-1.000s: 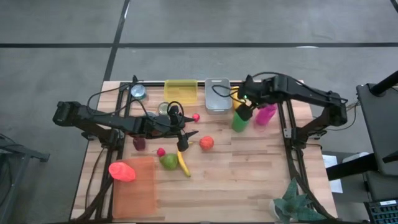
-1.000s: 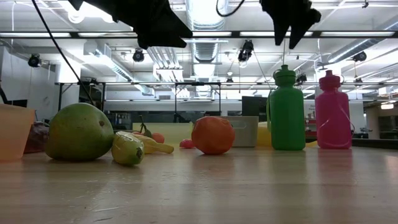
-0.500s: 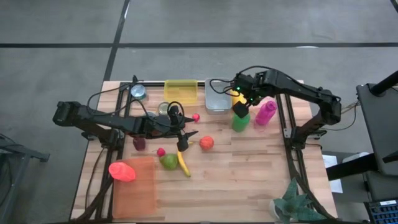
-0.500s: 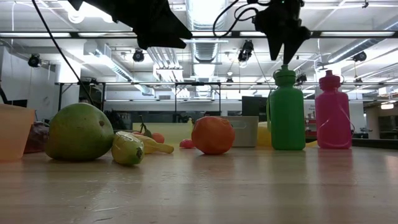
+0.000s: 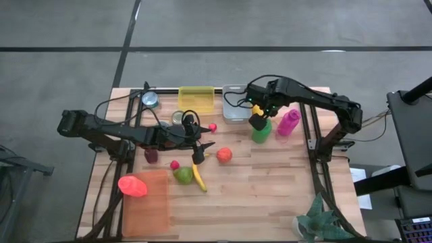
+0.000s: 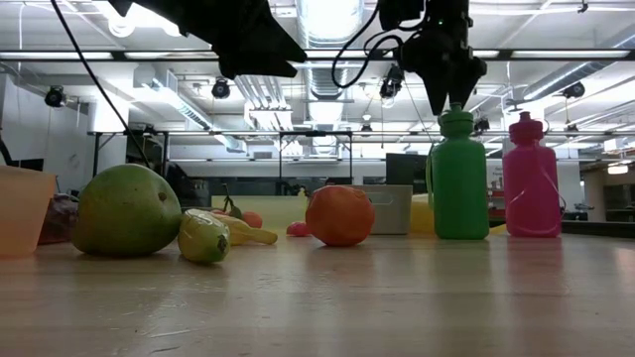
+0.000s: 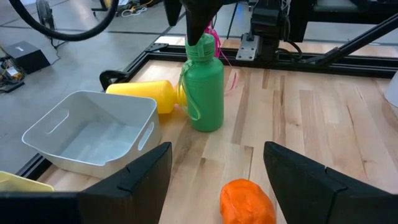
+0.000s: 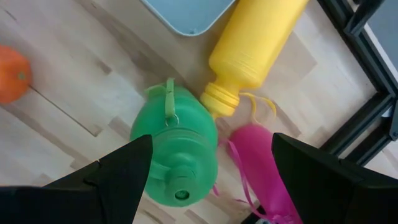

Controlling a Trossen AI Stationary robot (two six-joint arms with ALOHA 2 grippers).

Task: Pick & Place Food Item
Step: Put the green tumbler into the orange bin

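Right gripper is held above green bottle, fingers open; left gripper fingers open, orange ahead.

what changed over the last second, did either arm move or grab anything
The right gripper turned a little and moved down and now hangs, jaws open, over the green bottle. Nothing was gripped or released. The left gripper and all the food stayed put.
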